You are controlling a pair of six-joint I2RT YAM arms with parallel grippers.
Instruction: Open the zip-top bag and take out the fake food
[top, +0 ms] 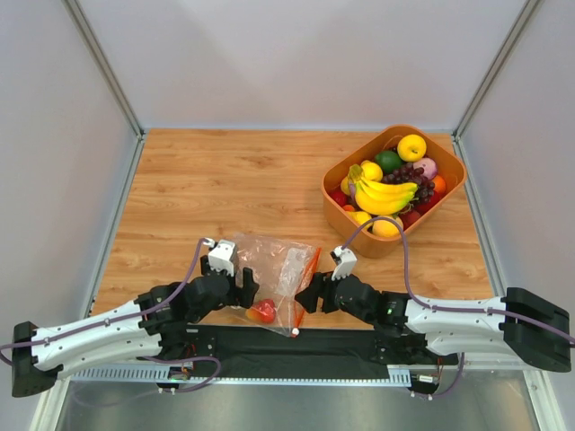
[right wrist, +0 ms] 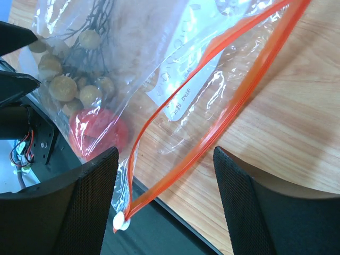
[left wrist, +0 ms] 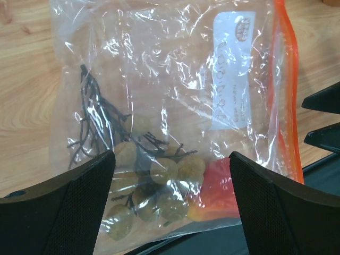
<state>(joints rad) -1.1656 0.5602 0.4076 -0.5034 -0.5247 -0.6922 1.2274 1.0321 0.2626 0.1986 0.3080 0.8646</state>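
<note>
The clear zip-top bag lies at the table's near edge between my two grippers. Its red-orange zip strip is parted into two bands, with the white slider at the near end. Inside are a cluster of tan-brown balls on dark stems and a red-orange fruit, which also shows in the top view. My left gripper is open, its fingers on either side of the bag's bottom. My right gripper is open over the zip strip's near end. A yellow banana bunch lies in the basket.
An orange-brown basket at the back right holds the bananas, dark grapes and several round fruits. A black base plate runs along the near edge under the bag's corner. White walls enclose the wooden table.
</note>
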